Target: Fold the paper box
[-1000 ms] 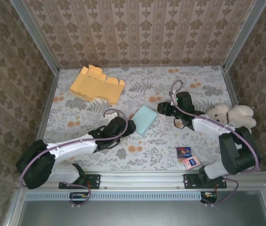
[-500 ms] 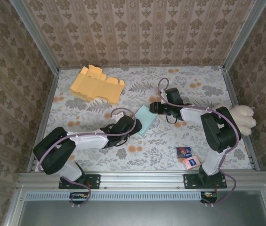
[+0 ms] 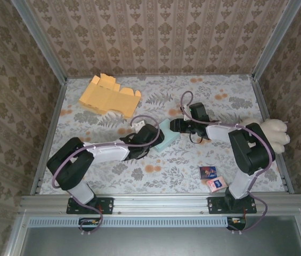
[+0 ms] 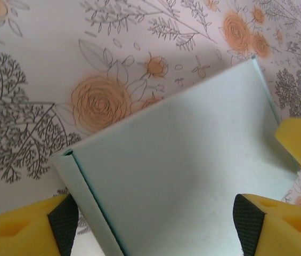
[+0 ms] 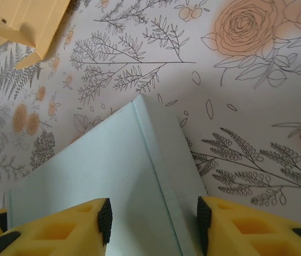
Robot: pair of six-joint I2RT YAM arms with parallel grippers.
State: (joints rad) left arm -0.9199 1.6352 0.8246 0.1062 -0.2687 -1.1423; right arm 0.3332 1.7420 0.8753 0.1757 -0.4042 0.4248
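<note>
A folded pale mint paper box (image 3: 167, 137) lies mid-table on the floral cloth. My left gripper (image 3: 153, 137) reaches it from the left. In the left wrist view its jaws (image 4: 155, 218) stand wide open over the box (image 4: 177, 160), one pad beside the left wall, the other above the lid. My right gripper (image 3: 174, 126) comes from the right. Its open jaws (image 5: 154, 221) straddle the box's (image 5: 102, 165) short top edge, one pad over the lid, one by the side wall. A flat, unfolded orange box sheet (image 3: 107, 97) lies at the back left.
A cream plush toy (image 3: 271, 133) sits at the right wall behind my right arm. Two small cards (image 3: 209, 172) (image 3: 217, 184) lie near the front right. Patterned walls close in the table on three sides. The orange sheet's corner (image 5: 19, 18) lies beyond the mint box.
Both grippers have closed in on the mint box, the left from the front left, the right sliding left from the plush toy. The box now lies partly under them.
</note>
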